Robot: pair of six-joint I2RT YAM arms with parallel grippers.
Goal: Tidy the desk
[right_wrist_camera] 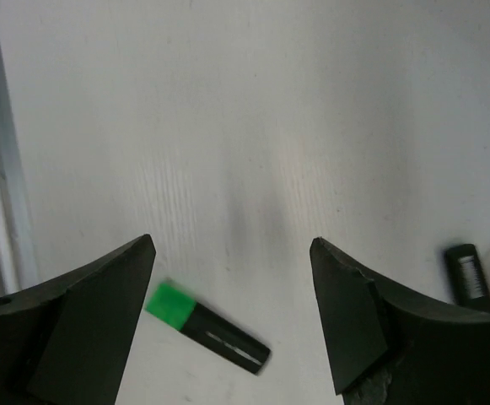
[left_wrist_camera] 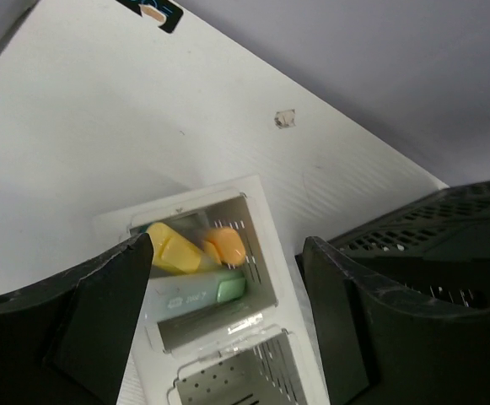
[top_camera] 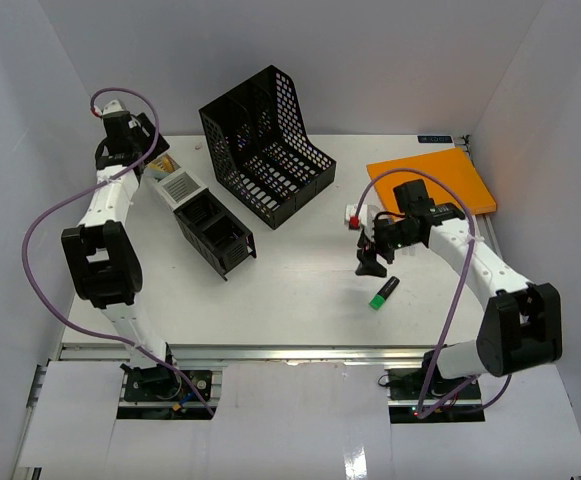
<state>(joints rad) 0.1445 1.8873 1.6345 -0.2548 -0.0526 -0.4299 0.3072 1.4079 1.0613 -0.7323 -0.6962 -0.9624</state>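
The white desk [top_camera: 290, 300] holds a green-capped black highlighter [top_camera: 384, 293] near the front right. My right gripper [top_camera: 372, 258] hovers open just behind it. In the right wrist view the highlighter [right_wrist_camera: 207, 327] lies on the desk below the gap between the open fingers [right_wrist_camera: 232, 245]. My left gripper [top_camera: 157, 162] is open and empty at the back left, over a white mesh organizer [top_camera: 180, 186]. In the left wrist view the gripper [left_wrist_camera: 228, 245] is above the organizer's compartment [left_wrist_camera: 261, 253], which holds yellow [left_wrist_camera: 173, 251], orange [left_wrist_camera: 225, 245] and pale green [left_wrist_camera: 202, 293] highlighters.
A black mesh file rack [top_camera: 265, 148] stands at the back centre. A black compartment organizer [top_camera: 215, 236] adjoins the white one. An orange notebook [top_camera: 435, 180] lies at the back right. A small white item [top_camera: 353, 217] and a black piece [right_wrist_camera: 465, 274] lie near the right gripper.
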